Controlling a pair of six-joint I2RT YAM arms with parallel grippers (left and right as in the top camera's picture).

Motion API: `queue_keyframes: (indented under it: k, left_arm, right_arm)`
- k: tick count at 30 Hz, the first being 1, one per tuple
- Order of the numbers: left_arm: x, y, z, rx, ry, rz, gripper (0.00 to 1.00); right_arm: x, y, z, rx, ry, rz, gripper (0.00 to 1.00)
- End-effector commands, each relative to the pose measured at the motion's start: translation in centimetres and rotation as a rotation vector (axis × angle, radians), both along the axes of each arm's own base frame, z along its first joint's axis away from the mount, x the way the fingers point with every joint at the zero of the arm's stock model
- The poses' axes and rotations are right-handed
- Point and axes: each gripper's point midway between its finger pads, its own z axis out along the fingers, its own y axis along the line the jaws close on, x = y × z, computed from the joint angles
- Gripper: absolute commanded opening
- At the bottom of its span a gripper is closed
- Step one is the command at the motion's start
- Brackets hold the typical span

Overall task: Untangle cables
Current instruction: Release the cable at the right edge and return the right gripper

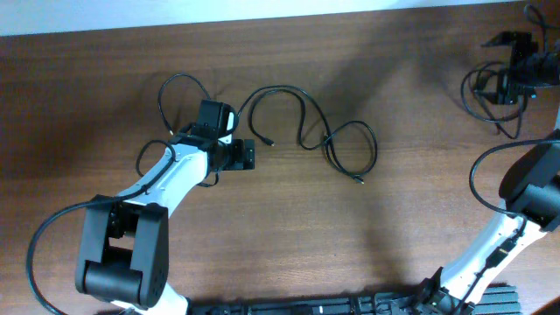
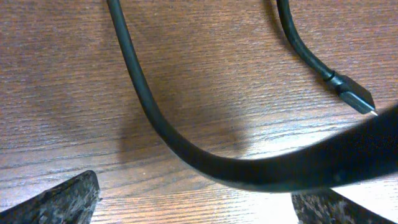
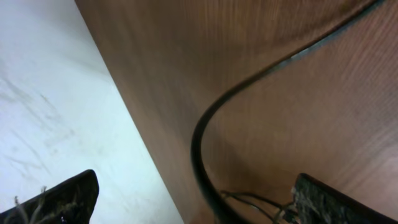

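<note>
A long black cable (image 1: 302, 131) lies in loose loops at the table's middle, with one plug (image 1: 269, 142) near my left gripper (image 1: 248, 156) and the other end at the lower right (image 1: 359, 180). In the left wrist view the left gripper (image 2: 196, 202) is open and empty; a black cord (image 2: 146, 106) curves across in front of it and the plug (image 2: 356, 97) lies at the upper right. Another cable loop (image 1: 175, 87) lies behind the left wrist. My right gripper (image 1: 518, 77) hovers over a cable bundle (image 1: 483, 92) at the far right corner. It is open (image 3: 196, 199), with a black cord (image 3: 202, 134) between its fingers.
The wooden table (image 1: 289, 236) ends close to the right gripper; its far edge (image 3: 134, 118) and pale floor (image 3: 56, 106) show in the right wrist view. Thicker black robot wires loop off both arm bases (image 1: 39, 241) (image 1: 477, 179).
</note>
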Motion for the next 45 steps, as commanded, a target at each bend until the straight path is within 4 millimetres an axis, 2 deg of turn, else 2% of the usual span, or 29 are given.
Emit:
queue_keyframes:
  k: [1,4,5,7,10,11,12,14,16,17,20,24,25,26,28,30,32,33,34,35,37,38,40,42,44,45]
  left_arm:
    - [0.0,-0.1,-0.3,-0.011,0.011,0.006,0.99]
    - [0.0,-0.1,-0.3,-0.011,0.010,0.006,0.99]
    - [0.0,-0.1,-0.3,-0.011,0.010,0.006,0.99]
    - [0.0,-0.1,-0.3,-0.011,0.010,0.006,0.99]
    - [0.0,-0.1,-0.3,-0.011,0.010,0.006,0.99]
    - [0.0,-0.1,-0.3,-0.011,0.010,0.006,0.99]
    - [0.0,-0.1,-0.3,-0.011,0.010,0.006,0.99]
    - [0.0,-0.1,-0.3,-0.011,0.010,0.006,0.99]
    - [0.0,-0.1,-0.3,-0.011,0.010,0.006,0.99]
    - [0.0,-0.1,-0.3,-0.011,0.010,0.006,0.99]
    - [0.3,-0.2,-0.2,-0.015,-0.005,0.006,0.99]
    - [0.3,-0.2,-0.2,-0.015,-0.004,0.006,0.99]
    - [0.3,-0.2,-0.2,-0.015,-0.004,0.006,0.99]
    - [0.3,-0.2,-0.2,-0.015,-0.004,0.006,0.99]
    - [0.3,-0.2,-0.2,-0.015,-0.004,0.006,0.99]
    - [0.3,-0.2,-0.2,-0.015,-0.004,0.006,0.99]
    - [0.3,-0.2,-0.2,-0.015,-0.004,0.006,0.99]
    - [0.3,-0.2,-0.2,-0.015,-0.004,0.006,0.99]
    - [0.3,-0.2,-0.2,-0.015,-0.004,0.006,0.99]
    - [0.3,-0.2,-0.2,-0.015,-0.004,0.006,0.99]
    - [0.3,-0.2,-0.2,-0.015,-0.004,0.006,0.99]
    - [0.3,-0.2,-0.2,-0.015,-0.004,0.006,0.99]
    - [0.3,-0.2,-0.2,-0.015,-0.004,0.006,0.99]
    - [0.3,-0.2,-0.2,-0.015,-0.004,0.006,0.99]
    - [0.3,-0.2,-0.2,-0.015,-0.004,0.006,0.99]
    - [0.3,-0.2,-0.2,-0.015,-0.004,0.006,0.99]
  right_arm:
    - [1.6,-0.7,2.0,-0.193,-0.208,0.219,0.99]
    - [1.9,0.1,3.9,-0.330,-0.378,0.441,0.99]
    - [1.8,0.2,5.1,-0.446,-0.454,0.560,0.99]
    - [1.7,0.2,7.1,-0.575,-0.531,0.660,0.99]
    - [2.8,-3.8,12.8,-1.035,-0.576,0.718,0.98]
    - [3.5,-4.3,14.0,-1.154,-0.622,0.774,0.99]
    - [3.6,-4.3,14.1,-1.206,-0.634,0.825,0.99]
    - [2.4,-2.9,12.3,-1.254,-0.623,1.052,0.91]
    - [-0.1,-0.7,9.6,-1.235,-0.615,1.340,0.92]
    - [-1.2,0.4,8.5,-1.183,-0.615,1.418,0.92]
    - [-1.9,4.2,5.9,-1.053,-0.647,1.491,0.93]
    - [-2.4,8.0,-0.4,-0.992,-0.460,1.681,0.92]
    - [-2.4,8.4,-1.7,-1.002,-0.389,1.704,0.92]
    - [-2.4,7.8,-2.9,-1.031,-0.242,1.652,0.97]
    - [-3.2,6.8,-4.2,-1.039,-0.081,1.579,0.99]
    - [-4.7,6.7,-6.0,-0.970,0.002,1.492,0.98]
    - [-6.7,7.3,-8.4,-0.894,0.044,1.498,0.99]
    - [-8.7,8.0,-10.5,-0.829,0.072,1.525,0.96]
    - [-9.4,8.4,-11.5,-0.803,0.072,1.533,0.88]
    - [-9.4,8.8,-11.9,-0.791,0.050,1.527,0.75]
    - [-7.7,9.2,-11.8,-0.807,0.005,1.411,0.17]
    - [-6.2,8.9,-11.4,-0.849,-0.017,1.349,0.04]
    - [-3.1,7.9,-10.0,-0.961,-0.075,1.290,0.04]
    - [0.9,4.6,-6.8,-1.136,-0.074,1.079,0.04]
    - [4.7,2.4,-3.6,-1.293,-0.193,0.956,0.04]
    - [6.0,1.4,-2.4,-1.356,-0.231,0.901,0.04]
